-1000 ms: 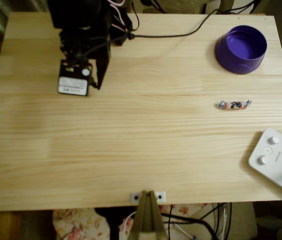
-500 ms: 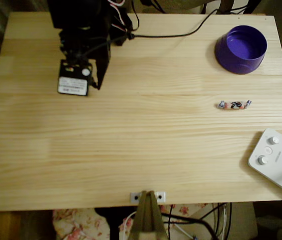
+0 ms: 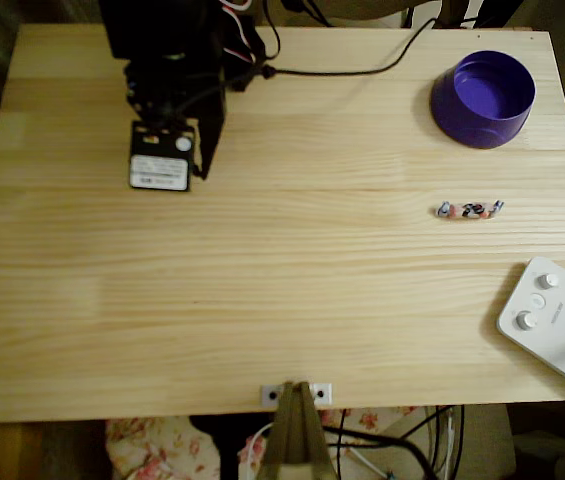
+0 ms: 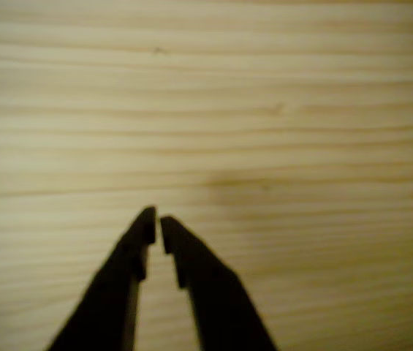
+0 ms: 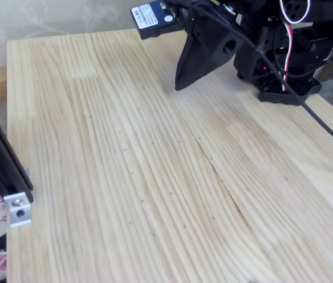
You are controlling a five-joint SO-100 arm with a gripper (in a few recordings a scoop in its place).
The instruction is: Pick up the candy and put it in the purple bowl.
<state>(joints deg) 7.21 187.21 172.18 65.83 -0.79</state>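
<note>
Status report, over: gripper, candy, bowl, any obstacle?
Gripper nearly shut, empty, over bare table. Candy untouched, below purple bowl in overhead view. Path clear.

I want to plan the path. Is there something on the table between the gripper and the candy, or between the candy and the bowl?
Nothing visible. In the overhead view, bare wood lies between the gripper and the candy, and between the candy and the bowl. The white device sits nearer the lower right corner, off both paths.

Warm, dim-ish lighting is seen throughout; worktop (image 3: pixel 292 270) evenly lit w/ soft shadows. Wrist view is blurred, gripper (image 4: pixel 156 223) in silhouette. Fixed view softens toward lower right of worktop.
</note>
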